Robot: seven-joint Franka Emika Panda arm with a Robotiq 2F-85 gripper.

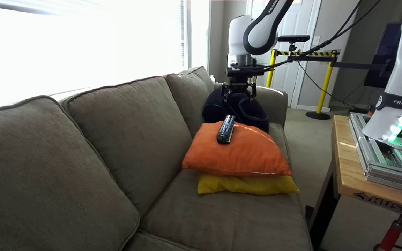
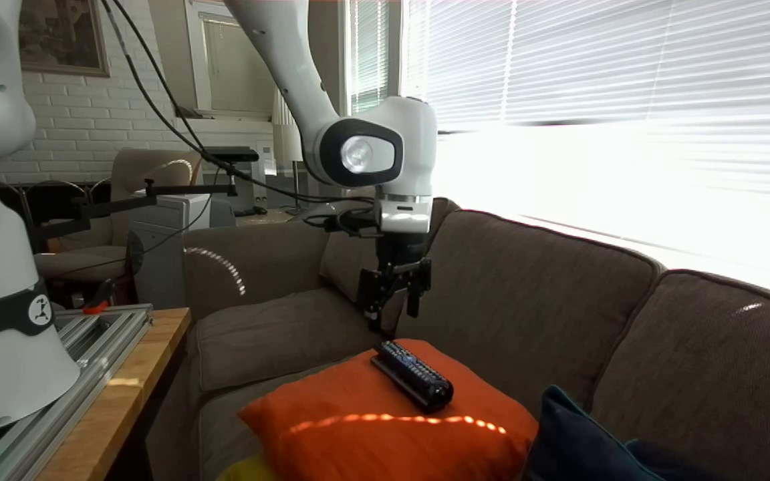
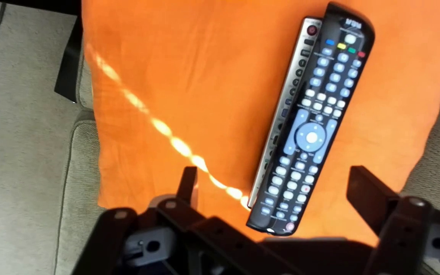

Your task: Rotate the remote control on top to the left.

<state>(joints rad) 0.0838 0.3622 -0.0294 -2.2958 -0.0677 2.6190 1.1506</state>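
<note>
On the orange cushion (image 3: 189, 95), below the spread, empty gripper (image 3: 275, 179), a silver remote control (image 3: 284, 112) lies partly under the black remote control (image 3: 311, 118); a grasp set too low could catch both and turn them together.

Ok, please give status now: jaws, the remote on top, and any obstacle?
Jaws open, empty, above the orange cushion. Black remote on top of a silver remote, untouched by jaws. No obstacle seen between; the silver remote underneath may shift with it.
</note>
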